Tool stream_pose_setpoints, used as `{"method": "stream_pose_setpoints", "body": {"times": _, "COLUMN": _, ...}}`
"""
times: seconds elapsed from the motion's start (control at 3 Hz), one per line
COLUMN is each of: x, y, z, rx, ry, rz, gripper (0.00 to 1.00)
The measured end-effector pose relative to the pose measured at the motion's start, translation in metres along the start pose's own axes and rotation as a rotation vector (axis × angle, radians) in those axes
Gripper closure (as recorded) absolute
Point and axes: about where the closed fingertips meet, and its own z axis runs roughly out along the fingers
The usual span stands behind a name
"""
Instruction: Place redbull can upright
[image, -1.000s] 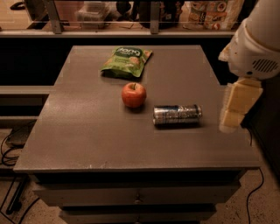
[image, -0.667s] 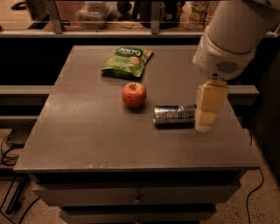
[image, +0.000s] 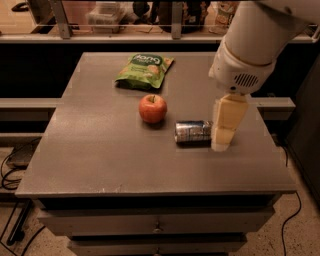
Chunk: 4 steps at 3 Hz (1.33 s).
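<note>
The redbull can (image: 192, 132) lies on its side on the grey table (image: 100, 155), right of the middle, its long axis running left to right. It is silver with dark blue patches. My gripper (image: 220, 144) hangs from the white arm (image: 255, 45) and comes down at the can's right end, covering that end. The cream-coloured fingers (image: 226, 122) point down to the table top.
A red apple (image: 152, 108) stands just left of the can, a small gap between them. A green snack bag (image: 144, 70) lies at the back of the table. A shelf with clutter (image: 150, 15) runs behind. Cables (image: 15, 170) lie on the floor at left.
The arm has swung in from the right edge of the table to the left, and the gripper now stands at the can's right end. The can, apple and bag have not moved.
</note>
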Motion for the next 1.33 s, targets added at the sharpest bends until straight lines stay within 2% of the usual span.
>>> {"method": "stream_pose_setpoints", "body": {"times": 0.33, "x": -0.016, "y": -0.005, "z": 0.025, "rx": -0.029, "ry": -0.022, "rz": -0.007, "gripper": 0.0}}
{"method": "stream_pose_setpoints", "body": {"times": 0.67, "x": -0.021, "y": -0.006, "z": 0.047, "rx": -0.028, "ry": -0.014, "rz": -0.002, "gripper": 0.0}}
{"method": "stream_pose_setpoints", "body": {"times": 1.33, "x": -0.014, "y": -0.009, "z": 0.093, "rx": -0.03, "ry": 0.01, "rz": 0.024, "gripper": 0.02}}
